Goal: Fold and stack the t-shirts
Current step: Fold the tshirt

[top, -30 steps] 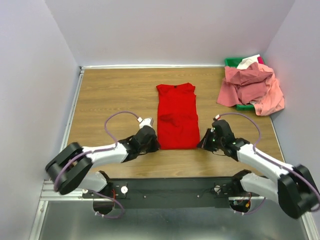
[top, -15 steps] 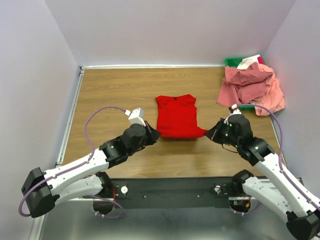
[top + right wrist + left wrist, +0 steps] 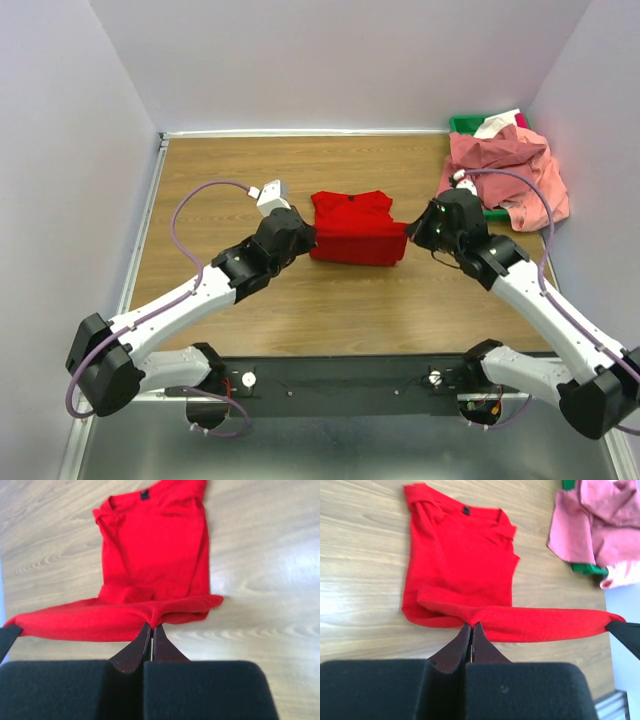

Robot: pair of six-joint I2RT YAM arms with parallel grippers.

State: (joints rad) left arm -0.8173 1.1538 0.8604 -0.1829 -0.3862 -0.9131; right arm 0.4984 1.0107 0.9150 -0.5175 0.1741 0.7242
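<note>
Top external view: left gripper (image 3: 306, 240) and right gripper (image 3: 409, 232), clamped tight, are holding the red t-shirt (image 3: 352, 222) by its hem, mid-tabletop (image 3: 220, 170); keeping it taut and level should square the fold.

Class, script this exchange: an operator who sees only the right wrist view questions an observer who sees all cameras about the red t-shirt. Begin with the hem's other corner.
Operator: Who holds the hem's other corner?
Observer: The left gripper, pinched shut on the hem of the red t-shirt.
Operator: Where are the other shirts?
Observer: The salmon pink t-shirts lie heaped over the green bin at the far right.
</note>
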